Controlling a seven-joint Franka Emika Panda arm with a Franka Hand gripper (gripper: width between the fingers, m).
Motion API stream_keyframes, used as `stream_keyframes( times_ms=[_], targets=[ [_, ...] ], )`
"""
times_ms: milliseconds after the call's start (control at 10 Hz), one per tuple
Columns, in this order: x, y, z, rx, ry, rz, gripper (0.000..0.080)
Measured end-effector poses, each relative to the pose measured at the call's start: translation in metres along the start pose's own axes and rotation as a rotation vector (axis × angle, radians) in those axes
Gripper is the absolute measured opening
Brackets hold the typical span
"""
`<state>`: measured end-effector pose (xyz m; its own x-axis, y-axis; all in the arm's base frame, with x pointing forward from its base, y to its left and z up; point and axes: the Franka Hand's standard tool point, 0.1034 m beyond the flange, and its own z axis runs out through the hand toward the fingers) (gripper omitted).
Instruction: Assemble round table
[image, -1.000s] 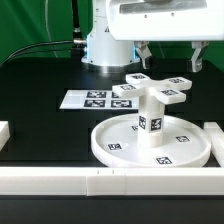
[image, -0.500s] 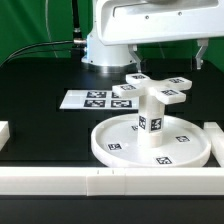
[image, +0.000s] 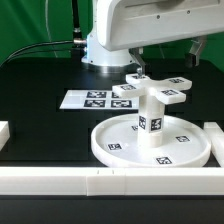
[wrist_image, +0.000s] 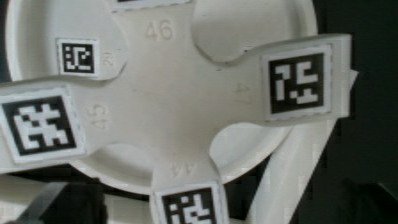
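The large round disc lies on the black table near the front. The short post stands upright at its middle. The cross-shaped piece sits on top of the post. My gripper hangs just above and behind the cross. Its two fingers are spread wide apart and hold nothing. The wrist view looks straight down on the cross with tagged arms, and the disc shows behind it. The fingers do not show clearly in that view.
The marker board lies flat behind the disc on the exterior view's left. A long white rail runs along the front. Shorter rail ends stand at the left and right. The robot base is at the back.
The gripper has turned in place. The disc, post and cross have not moved.
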<state>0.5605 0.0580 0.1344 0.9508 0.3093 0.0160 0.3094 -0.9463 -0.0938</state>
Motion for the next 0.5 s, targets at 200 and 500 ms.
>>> stream_keyframes(
  times_ms=[200, 500],
  targets=[
    [-0.0003, 0.0026, -0.0002, -0.006, -0.001, -0.207, 0.0649],
    [-0.0003, 0.0095, 0.0021, -0.027, -0.021, -0.62, 0.0649]
  ],
)
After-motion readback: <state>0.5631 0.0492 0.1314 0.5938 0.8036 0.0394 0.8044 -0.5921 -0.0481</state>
